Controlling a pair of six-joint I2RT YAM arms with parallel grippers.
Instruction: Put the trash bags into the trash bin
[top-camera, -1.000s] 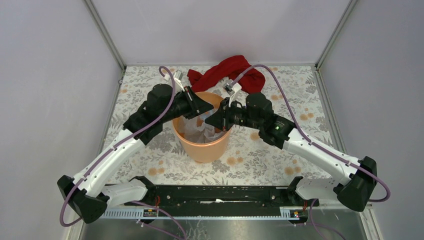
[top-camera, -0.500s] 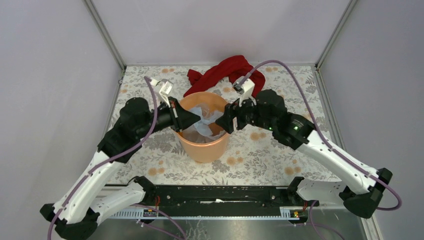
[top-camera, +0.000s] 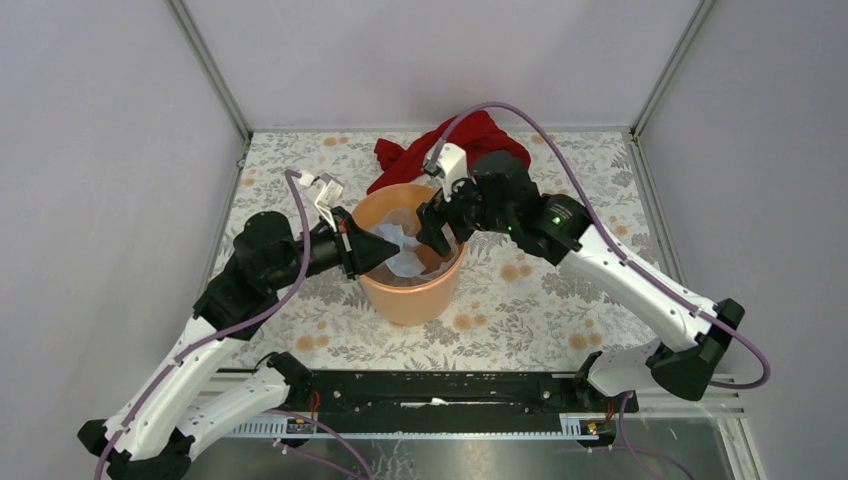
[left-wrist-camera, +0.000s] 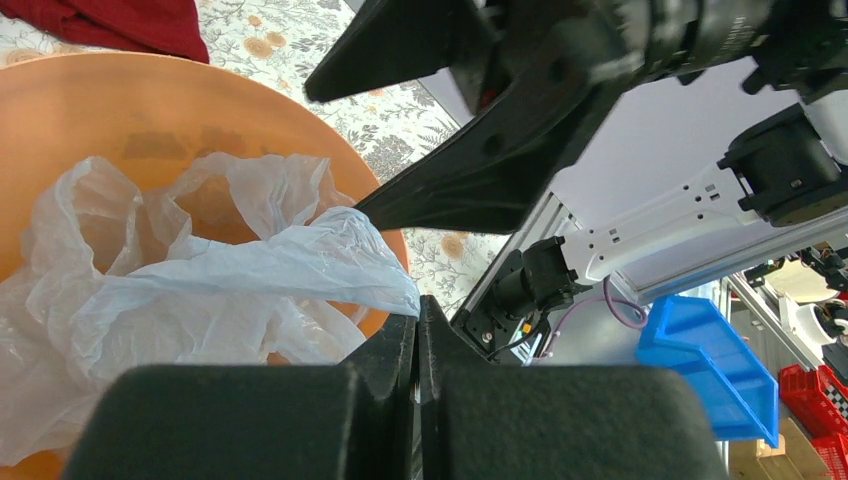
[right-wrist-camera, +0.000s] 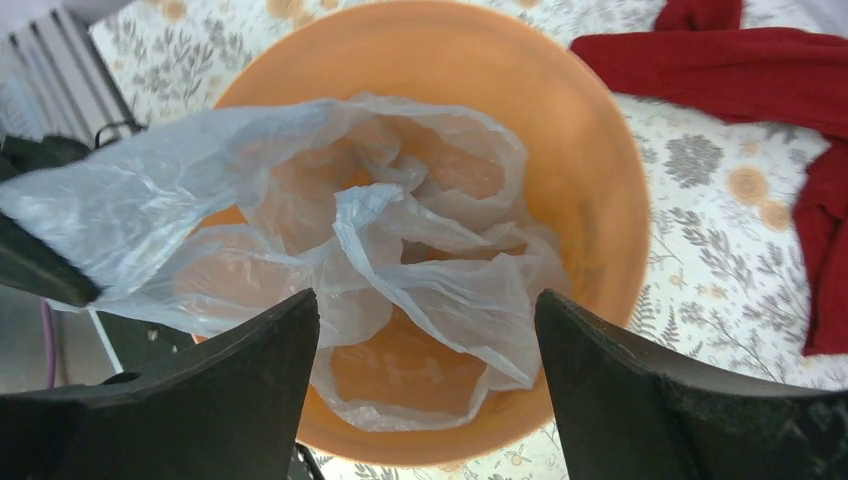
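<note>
The left claw (left-wrist-camera: 415, 303) has its fingers pressed together on a drawn-out corner of the trash bag (right-wrist-camera: 400, 240), just inside the left rim of the trash bin (top-camera: 405, 300). The right claw (right-wrist-camera: 425, 300) stands wide apart and holds nothing. It hovers above the bin's mouth on the far right, with the film below it.

Most of the bag lies crumpled inside the bin, and only the pinched corner is stretched up toward the left rim. The film looks almost weightless, limp and slippery, so it will probably billow or cling rather than drop. A thin pinch could also slip off it. A gathered fold or the bunched middle seems a surer place to grip than a single edge.

The bin stands on the flowered worktop (top-camera: 560, 320), and a red cloth (top-camera: 400, 155) lies just beyond it on the far side.
</note>
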